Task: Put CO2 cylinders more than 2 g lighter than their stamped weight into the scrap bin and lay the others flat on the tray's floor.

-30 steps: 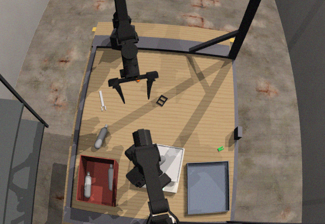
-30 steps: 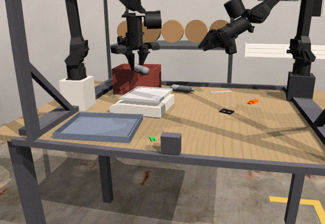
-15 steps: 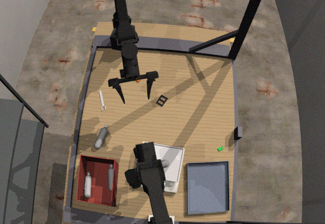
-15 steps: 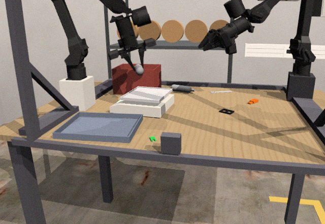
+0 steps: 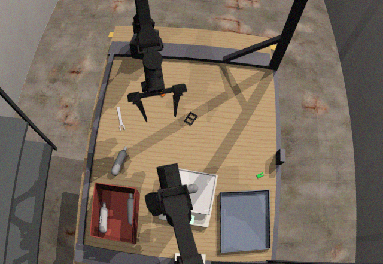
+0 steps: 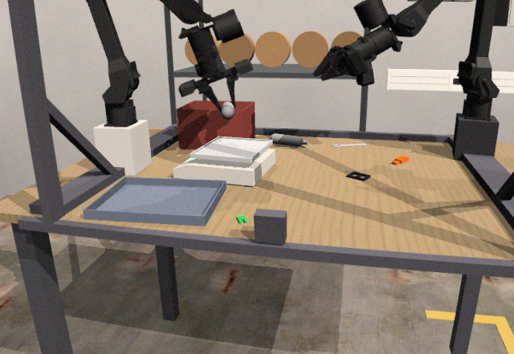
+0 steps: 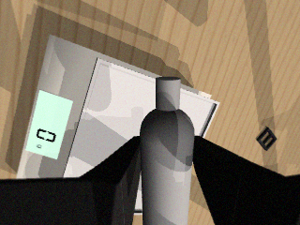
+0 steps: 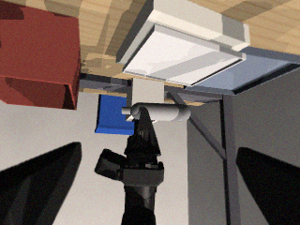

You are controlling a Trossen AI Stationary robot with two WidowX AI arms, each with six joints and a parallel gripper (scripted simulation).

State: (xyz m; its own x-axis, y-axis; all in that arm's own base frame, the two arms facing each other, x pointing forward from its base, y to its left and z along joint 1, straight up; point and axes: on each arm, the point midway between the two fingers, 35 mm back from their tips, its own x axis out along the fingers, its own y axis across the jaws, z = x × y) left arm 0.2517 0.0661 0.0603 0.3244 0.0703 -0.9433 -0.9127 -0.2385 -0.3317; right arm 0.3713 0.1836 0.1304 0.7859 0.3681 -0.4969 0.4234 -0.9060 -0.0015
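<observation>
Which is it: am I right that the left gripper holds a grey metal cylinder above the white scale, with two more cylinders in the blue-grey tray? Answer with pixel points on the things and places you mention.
Not quite: the two other cylinders [image 5: 103, 219] [image 5: 130, 210] lie in the red open box [image 5: 114, 240], as the top view shows. The rest stands.
</observation>
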